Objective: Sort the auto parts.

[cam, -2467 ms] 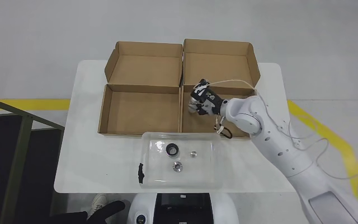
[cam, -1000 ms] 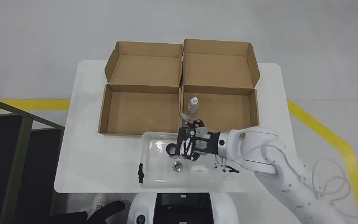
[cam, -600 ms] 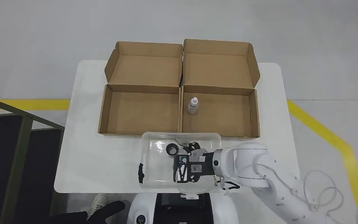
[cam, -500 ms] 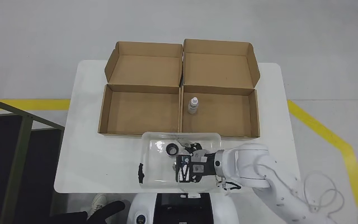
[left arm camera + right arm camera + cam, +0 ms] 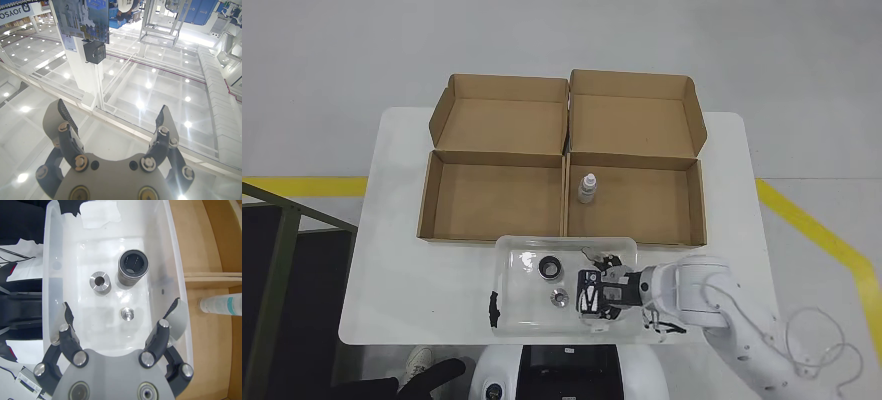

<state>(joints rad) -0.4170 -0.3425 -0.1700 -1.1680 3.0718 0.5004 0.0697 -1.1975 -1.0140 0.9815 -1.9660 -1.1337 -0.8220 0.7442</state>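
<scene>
Right fingers (image 5: 67, 314): spread wide, nearly the width of the tray, with nothing between them.
Right gripper (image 5: 121, 304): hanging low over the clear tray (image 5: 171, 237) at the near edge of the table (image 5: 392, 250), just above the small silver stud (image 5: 127, 313).
Left gripper (image 5: 112, 105): aimed up at the ceiling, fingers wide apart, holding nothing.
Parts in the tray: the stud, a silver bushing (image 5: 99, 282) and a dark bearing sleeve (image 5: 133, 267). The last two stand on end side by side, beyond the stud. None of the three touch.
Bottle (image 5: 586, 187): in the right box (image 5: 642, 205), close to the wall it shares with the left box (image 5: 492, 200). Both are open cardboard.
Black strip (image 5: 493, 308): on the tray's left end.
</scene>
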